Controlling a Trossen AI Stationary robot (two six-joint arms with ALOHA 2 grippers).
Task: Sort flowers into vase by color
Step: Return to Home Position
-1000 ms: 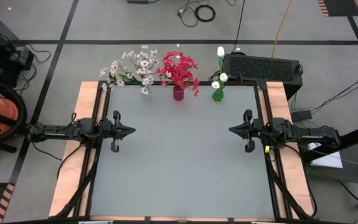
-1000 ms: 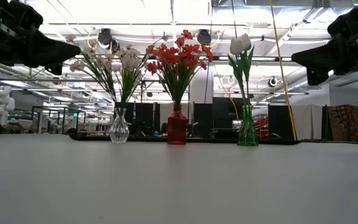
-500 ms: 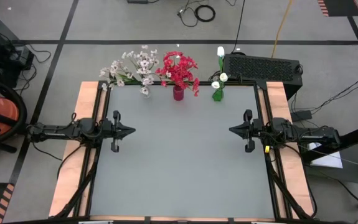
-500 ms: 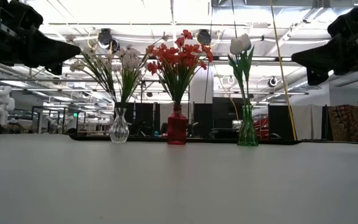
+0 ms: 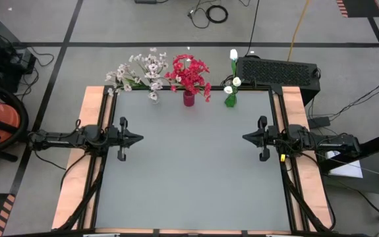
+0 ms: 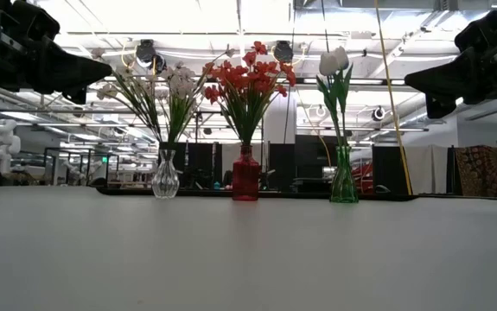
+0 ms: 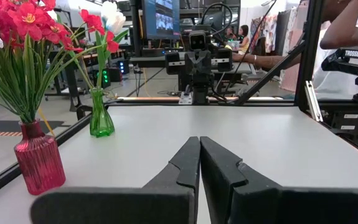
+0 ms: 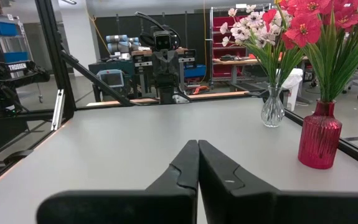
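Observation:
Three vases stand in a row at the table's far edge, each on its base. A clear vase (image 5: 153,97) holds the pale pinkish-white blossoms (image 6: 166,91). A red vase (image 5: 188,99) holds the red blooms (image 6: 250,73). A green vase (image 5: 230,100) holds the white tulip buds (image 6: 334,61). My left gripper (image 5: 139,138) hovers shut above the table's left side. My right gripper (image 5: 245,137) hovers shut above the right side. Both are well clear of the vases and hold nothing.
A wide grey tabletop (image 5: 189,171) lies bare between the two arms. A black box (image 5: 278,69) sits just beyond the far right corner, behind the green vase. Wooden side rails (image 5: 77,158) run along both table sides. A person sits in the room beyond (image 7: 347,31).

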